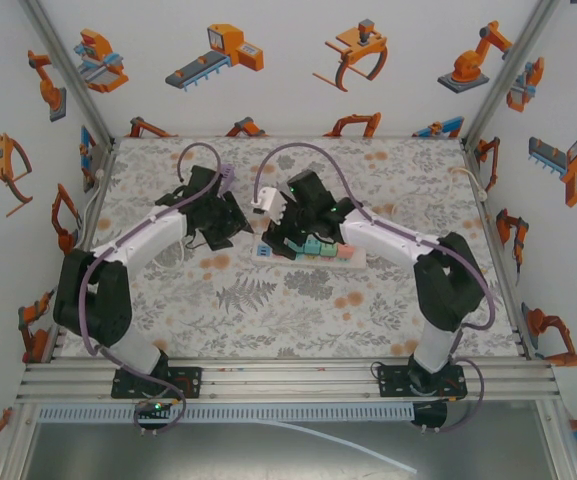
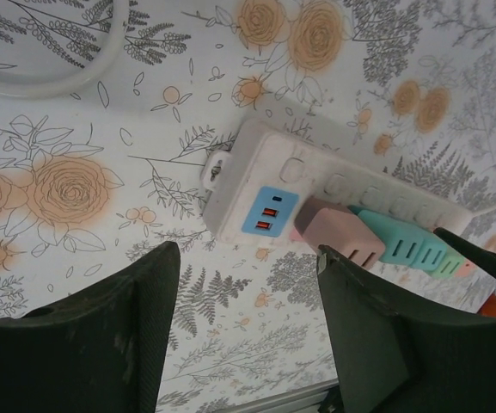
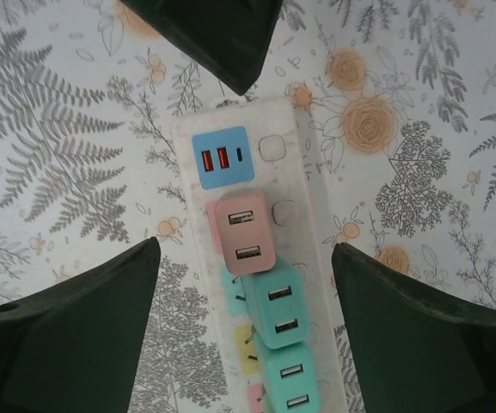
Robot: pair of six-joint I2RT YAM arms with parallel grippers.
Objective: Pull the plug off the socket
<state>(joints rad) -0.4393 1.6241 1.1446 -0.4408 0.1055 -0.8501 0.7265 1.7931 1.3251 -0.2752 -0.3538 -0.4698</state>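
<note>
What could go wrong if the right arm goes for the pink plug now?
The pink plug sits close beside the teal plug; the open right gripper could catch both.
Neither gripper holds the power strip, so it may lift with the plug.
The left gripper hovers open near the strip's end; the arms could collide.

Pink plug (image 3: pixel 244 233) in white socket (image 3: pixel 297 182)

Left arm (image 1: pixel 143 238), right arm (image 1: pixel 380 238), jaws spread
</note>
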